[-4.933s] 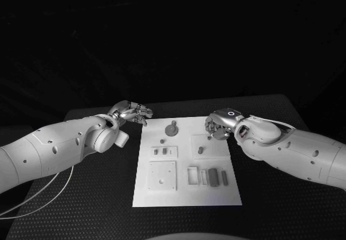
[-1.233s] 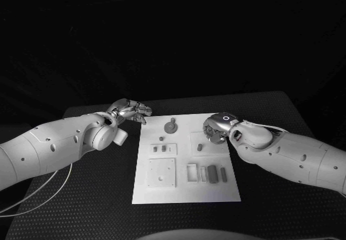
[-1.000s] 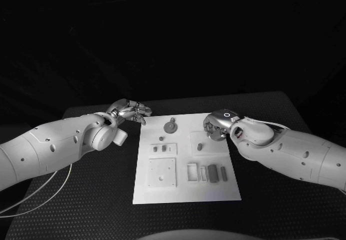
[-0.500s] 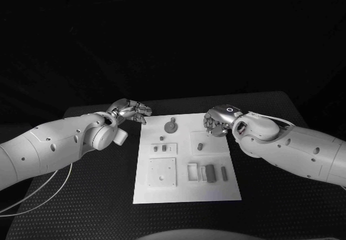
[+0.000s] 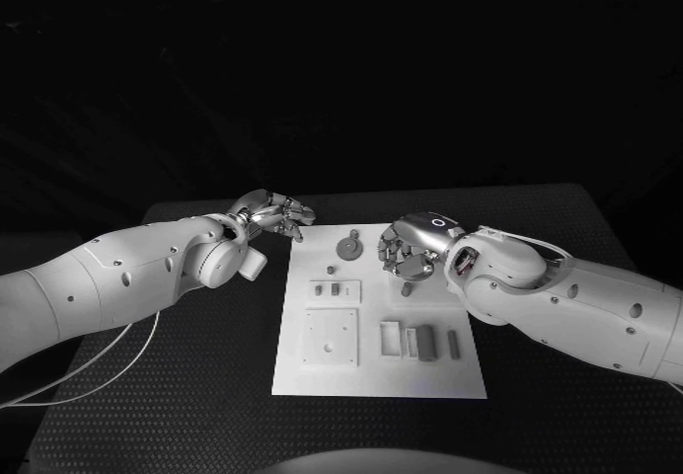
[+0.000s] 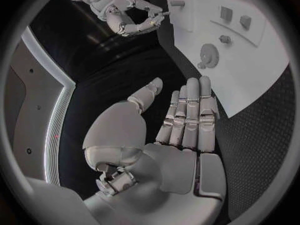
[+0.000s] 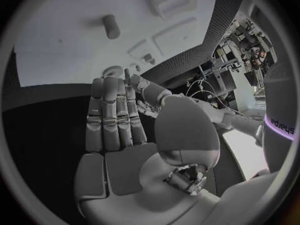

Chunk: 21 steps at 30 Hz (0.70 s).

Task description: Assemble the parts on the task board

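The white task board lies in the middle of the black table. A round gear-like part sits at its far end, also seen as gear. A short dark peg stands near the middle right, shown as peg. My right hand hovers over the board's far right part, between gear and peg, with bent fingers holding a small part. My left hand stays just off the board's far left corner, its flat fingers apart and holding nothing.
On the board, two small parts sit in a raised block, a square plate lies at the near left, and a frame with dark bars lies at the near right. A white cable runs over the table's left side.
The camera has shifted a little. My right hand has moved left across the board's far end, closer to the gear. The left hand holds its place beside the corner.
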Each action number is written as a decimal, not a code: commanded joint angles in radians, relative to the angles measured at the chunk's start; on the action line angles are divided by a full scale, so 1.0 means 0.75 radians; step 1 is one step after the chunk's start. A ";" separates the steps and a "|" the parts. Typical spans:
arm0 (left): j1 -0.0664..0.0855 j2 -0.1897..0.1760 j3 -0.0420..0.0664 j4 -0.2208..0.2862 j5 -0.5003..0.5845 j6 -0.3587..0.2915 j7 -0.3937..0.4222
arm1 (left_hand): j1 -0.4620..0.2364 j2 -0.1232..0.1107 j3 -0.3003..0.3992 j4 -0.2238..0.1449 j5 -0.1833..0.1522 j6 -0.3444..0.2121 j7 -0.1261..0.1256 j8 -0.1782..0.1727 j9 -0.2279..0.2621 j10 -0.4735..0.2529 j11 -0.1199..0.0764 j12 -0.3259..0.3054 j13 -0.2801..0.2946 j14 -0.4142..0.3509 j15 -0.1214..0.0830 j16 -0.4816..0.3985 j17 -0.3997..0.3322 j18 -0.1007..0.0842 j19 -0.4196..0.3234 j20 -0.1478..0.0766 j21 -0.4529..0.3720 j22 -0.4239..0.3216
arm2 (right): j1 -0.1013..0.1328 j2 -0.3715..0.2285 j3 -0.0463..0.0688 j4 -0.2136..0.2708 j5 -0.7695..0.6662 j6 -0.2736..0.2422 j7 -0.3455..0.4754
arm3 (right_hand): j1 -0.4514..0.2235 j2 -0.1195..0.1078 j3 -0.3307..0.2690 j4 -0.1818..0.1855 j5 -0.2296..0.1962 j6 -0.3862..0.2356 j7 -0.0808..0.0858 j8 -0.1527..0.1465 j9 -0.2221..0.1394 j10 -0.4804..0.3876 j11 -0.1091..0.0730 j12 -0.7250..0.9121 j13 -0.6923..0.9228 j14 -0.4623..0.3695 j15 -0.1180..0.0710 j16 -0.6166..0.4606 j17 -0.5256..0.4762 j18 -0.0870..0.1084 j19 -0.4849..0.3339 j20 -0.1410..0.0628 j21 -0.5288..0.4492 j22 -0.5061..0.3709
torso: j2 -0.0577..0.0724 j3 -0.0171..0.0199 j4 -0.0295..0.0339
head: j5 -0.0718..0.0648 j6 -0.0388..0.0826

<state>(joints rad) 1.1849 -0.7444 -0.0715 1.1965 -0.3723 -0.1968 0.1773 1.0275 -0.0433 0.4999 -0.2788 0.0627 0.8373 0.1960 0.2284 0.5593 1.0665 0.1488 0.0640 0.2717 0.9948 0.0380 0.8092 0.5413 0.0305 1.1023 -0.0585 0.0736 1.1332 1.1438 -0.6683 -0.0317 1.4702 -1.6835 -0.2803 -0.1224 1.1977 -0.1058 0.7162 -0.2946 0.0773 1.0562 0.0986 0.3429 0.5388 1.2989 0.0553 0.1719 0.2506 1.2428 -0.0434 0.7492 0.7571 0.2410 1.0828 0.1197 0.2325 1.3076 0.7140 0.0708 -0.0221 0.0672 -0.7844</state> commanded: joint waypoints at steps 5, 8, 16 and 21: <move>0.003 0.003 0.001 0.006 0.008 0.013 0.004 | -0.001 -0.010 -0.003 -0.001 -0.002 -0.010 0.001 -0.004 0.000 -0.007 0.000 0.004 -0.002 0.005 0.004 -0.009 0.003 0.028 0.008 0.000 -0.005 -0.002 | -0.008 0.048 -0.011 0.023 0.025 0.036 0.041 | 0.001 0.006 -0.002 0.004 0.004 0.002 0.003 0.001 0.003 0.003 0.002 -0.003 0.002 -0.002 -0.007 0.002 -0.002 0.028 0.005 -0.002 0.003 0.029 | 0.001 -0.0024 -0.0013 | 0.024 -0.006; 0.005 0.006 0.001 0.007 0.008 0.013 0.004 | -0.001 -0.010 -0.004 -0.001 -0.002 -0.010 0.001 -0.003 0.000 -0.007 0.000 0.004 -0.002 0.005 0.004 -0.009 0.003 0.028 0.008 0.000 -0.005 -0.002 | -0.011 0.072 -0.036 0.015 0.007 0.043 0.045 | 0.001 0.006 -0.002 0.004 0.004 0.001 0.003 0.001 0.004 0.002 0.002 -0.003 0.002 -0.002 -0.007 0.001 -0.002 0.028 0.004 -0.002 0.003 0.029 | 0.001 -0.0032 -0.0018 | 0.028 -0.007; 0.008 0.016 0.001 0.005 0.008 0.010 0.004 | -0.001 -0.010 -0.004 0.000 -0.002 -0.010 0.001 -0.003 0.000 -0.007 0.000 0.005 -0.002 0.005 0.004 -0.010 0.004 0.028 0.008 0.000 -0.006 -0.002 | -0.040 0.144 -0.096 -0.026 -0.030 0.059 0.055 | 0.000 0.008 -0.001 0.003 0.004 0.000 0.004 0.000 0.004 0.001 0.002 -0.005 0.003 -0.003 -0.007 0.001 -0.003 0.028 0.003 -0.002 0.003 0.029 | 0.001 -0.0017 0.0014 | 0.049 -0.023; 0.009 0.020 0.001 0.004 0.008 0.011 0.003 | -0.001 -0.010 -0.004 0.000 -0.002 -0.009 0.000 -0.002 0.000 -0.006 0.000 0.005 -0.002 0.005 0.004 -0.010 0.004 0.028 0.008 0.000 -0.006 -0.003 | -0.053 0.168 -0.113 -0.046 -0.045 0.059 0.062 | 0.000 0.009 -0.001 0.003 0.004 -0.001 0.004 -0.001 0.005 0.001 0.002 -0.005 0.003 -0.003 -0.006 0.001 -0.003 0.028 0.003 -0.002 0.002 0.029 | 0.001 -0.0002 -0.0006 | 0.068 -0.035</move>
<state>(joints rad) 1.1899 -0.7325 -0.0715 1.1976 -0.3722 -0.1970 0.1747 1.0275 -0.0433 0.4999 -0.2788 0.0627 0.8373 0.1960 0.2285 0.5593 1.0679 0.1473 0.0640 0.2709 0.9948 0.0380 0.8052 0.5429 0.0307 1.1007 -0.0569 0.0737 1.1325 1.1065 -0.5465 -0.1161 1.4382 -1.6892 -0.2526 -0.0934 1.1939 -0.1097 0.7157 -0.2951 0.0764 1.0559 0.0989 0.3425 0.5415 1.2988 0.0554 0.1687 0.2546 1.2407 -0.0419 0.7492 0.7561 0.2410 1.0828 0.1198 0.2325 1.3074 0.7149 0.0697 -0.0216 0.1091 -0.8057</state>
